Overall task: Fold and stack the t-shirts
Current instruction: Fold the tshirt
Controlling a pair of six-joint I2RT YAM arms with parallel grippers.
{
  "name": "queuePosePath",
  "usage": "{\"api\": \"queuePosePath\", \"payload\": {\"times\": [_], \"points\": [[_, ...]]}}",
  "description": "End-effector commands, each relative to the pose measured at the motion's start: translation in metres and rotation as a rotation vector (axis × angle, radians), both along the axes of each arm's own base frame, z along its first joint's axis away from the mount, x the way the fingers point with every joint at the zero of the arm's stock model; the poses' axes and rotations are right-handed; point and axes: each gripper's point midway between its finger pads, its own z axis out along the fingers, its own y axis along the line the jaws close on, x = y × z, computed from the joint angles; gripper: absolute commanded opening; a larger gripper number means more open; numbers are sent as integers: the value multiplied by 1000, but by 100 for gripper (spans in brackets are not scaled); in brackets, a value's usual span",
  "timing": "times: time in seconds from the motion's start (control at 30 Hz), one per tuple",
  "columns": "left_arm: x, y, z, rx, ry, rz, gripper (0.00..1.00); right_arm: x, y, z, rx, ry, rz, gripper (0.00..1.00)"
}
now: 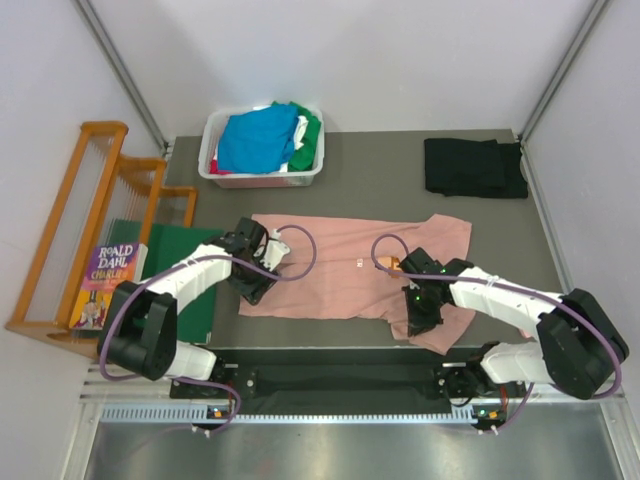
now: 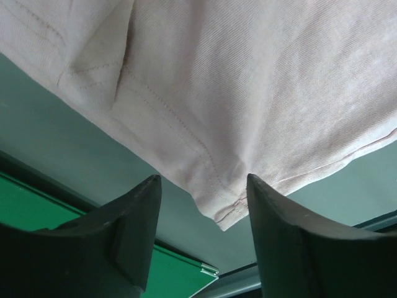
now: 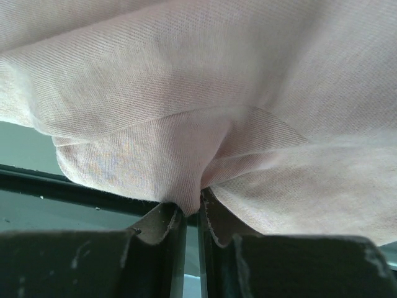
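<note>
**Top view.** A dusty-pink t-shirt (image 1: 340, 270) is spread flat across the centre of the dark surface (image 1: 380, 170), with its small chest print near mid-frame. A folded black t-shirt (image 1: 473, 167) is laid at upper right. A bright blue t-shirt (image 1: 255, 140) and a green t-shirt (image 1: 308, 135) are heaped in a white basket (image 1: 208, 155) at upper centre. A green board (image 1: 160, 265) and a book (image 1: 108, 272) are seen at left.

**Left wrist view.** The left fingers (image 2: 273, 217) are held apart, and a hemmed corner of the pink shirt is seen between them, ungripped.

**Right wrist view.** The right fingers (image 3: 167, 220) are pressed together on a pinched fold of the pink cloth, near the shirt's lower-right edge.
</note>
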Motion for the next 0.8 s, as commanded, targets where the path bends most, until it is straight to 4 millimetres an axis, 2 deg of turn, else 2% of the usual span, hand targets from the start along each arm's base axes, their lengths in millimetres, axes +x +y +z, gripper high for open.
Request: {"api": "queuePosePath", "payload": {"times": [0.0,0.13,0.33,0.5,0.67,0.77], "points": [[-4,6,12,18,-27,-20,66,2,7,5,41,-32,3,9],[-24,8,17,13,39,-47,68,3,7,6,36,-35,7,9],[-37,16,24,43,92,-90,51,4,7,8,35,-39,7,9],[-40,18,19,57,115,-81,48,4,6,10,27,-39,8,9],[-54,19,17,47,160,-111,49,6,6,14,31,-50,4,10],[-53,20,14,55,172,-117,50,7,7,14,31,-48,6,10]]}}
